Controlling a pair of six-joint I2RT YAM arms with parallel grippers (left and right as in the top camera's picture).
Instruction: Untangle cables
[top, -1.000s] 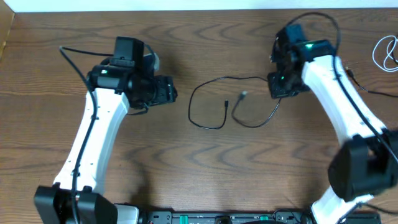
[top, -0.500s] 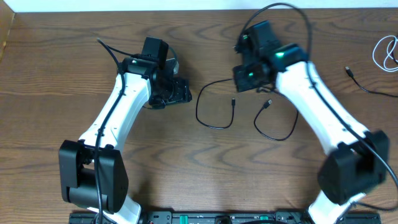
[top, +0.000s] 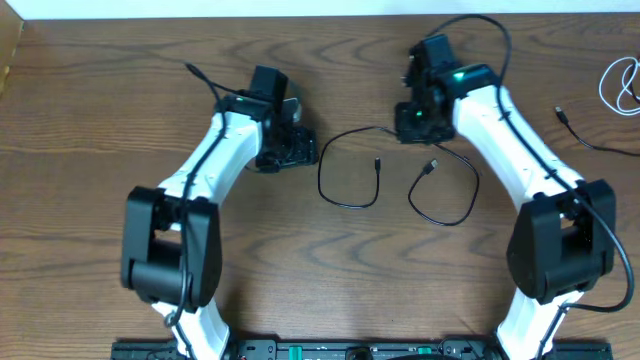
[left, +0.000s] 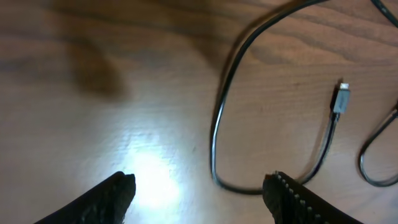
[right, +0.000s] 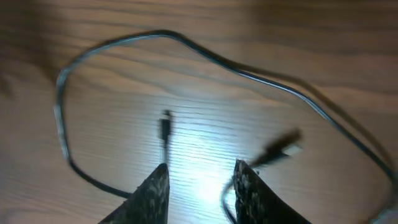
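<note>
Dark wood-grain worktop (top: 80, 120) carries one black cable (top: 345, 204) at centre, curled in two open loops with both plug ends lying free. The left jaws stand spread wide and empty, with the nearer loop just beside them at 3 o'clock. The right jaws are parted a little, pinching nothing; the loops lie toward their 6 o'clock. A white cable (top: 622, 85) sits well apart at the worktop's 3 o'clock edge.

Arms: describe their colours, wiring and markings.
Left arm and right arm: white shells, black joints. A thin black wire runs along each. Green light near the right wrist. Left pincer and right pincer: black, textured fingers.
</note>
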